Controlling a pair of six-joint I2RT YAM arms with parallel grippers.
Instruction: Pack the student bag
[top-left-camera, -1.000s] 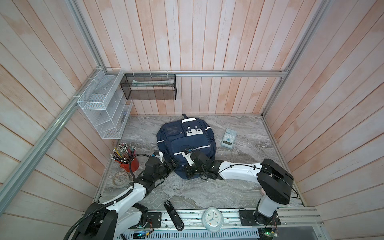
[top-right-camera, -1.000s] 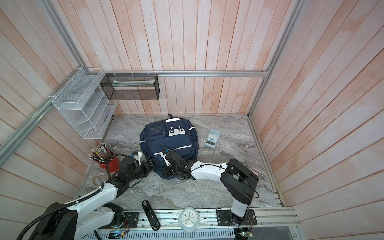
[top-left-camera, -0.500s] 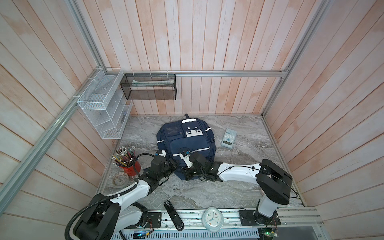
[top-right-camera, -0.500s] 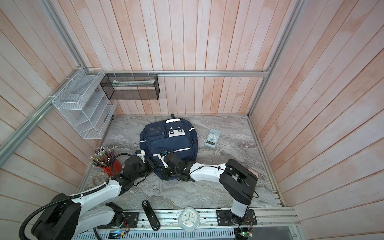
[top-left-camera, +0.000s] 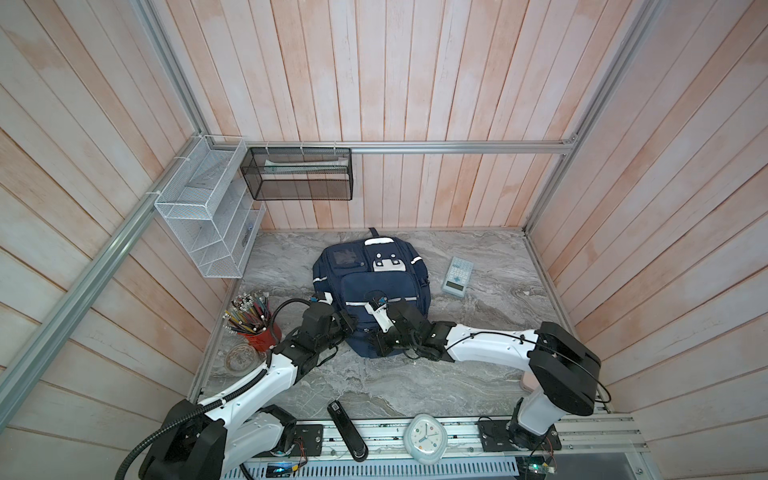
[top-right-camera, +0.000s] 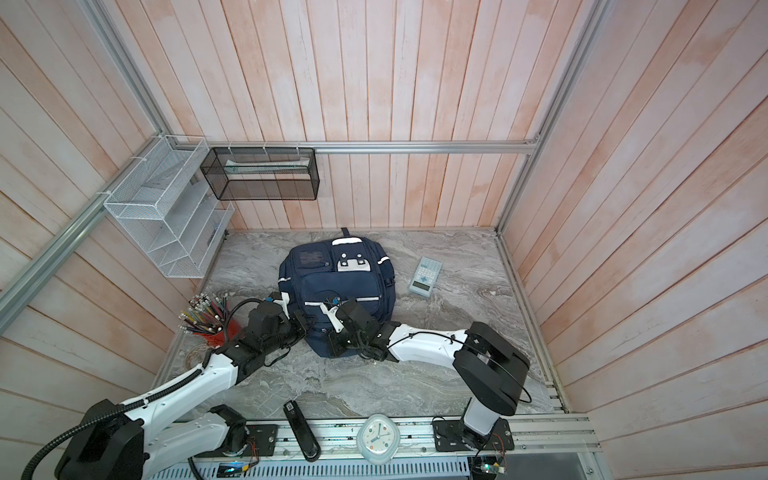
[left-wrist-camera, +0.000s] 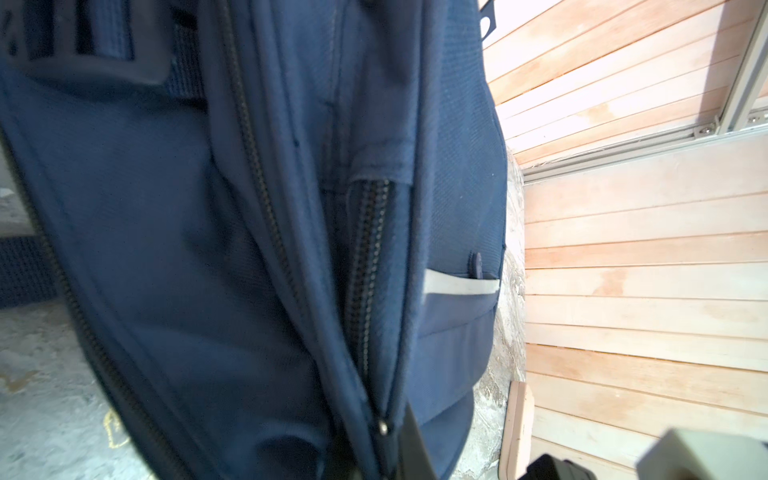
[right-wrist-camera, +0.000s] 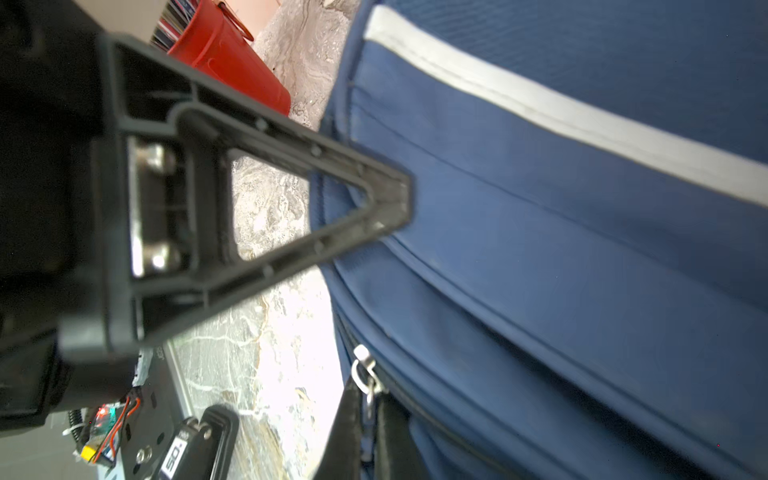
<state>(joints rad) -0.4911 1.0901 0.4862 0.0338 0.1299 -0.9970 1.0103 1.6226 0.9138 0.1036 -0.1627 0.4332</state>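
The student bag (top-left-camera: 374, 286) (top-right-camera: 332, 282), navy with white stripes, lies flat in the middle of the marble table in both top views. My left gripper (top-left-camera: 351, 325) (top-right-camera: 305, 325) presses against its near left side. In the left wrist view the left gripper (left-wrist-camera: 374, 457) is shut on the fabric seam beside a zipper (left-wrist-camera: 365, 266). My right gripper (top-left-camera: 380, 347) (top-right-camera: 334, 343) is at the bag's near edge. In the right wrist view the right gripper (right-wrist-camera: 368, 432) is shut on a metal zipper pull (right-wrist-camera: 365, 374).
A calculator (top-left-camera: 457, 276) lies right of the bag. A red cup of pencils (top-left-camera: 255, 328) and a glass dish (top-left-camera: 241, 358) stand at the left. A black stapler (top-left-camera: 347, 430) and a clock (top-left-camera: 424, 438) rest at the front. Wire shelves (top-left-camera: 203, 220) and a black basket (top-left-camera: 297, 178) hang on the walls.
My left gripper has moved in against the bag's near left side and closed from open onto its seam. The right gripper has stayed shut on the zipper pull.
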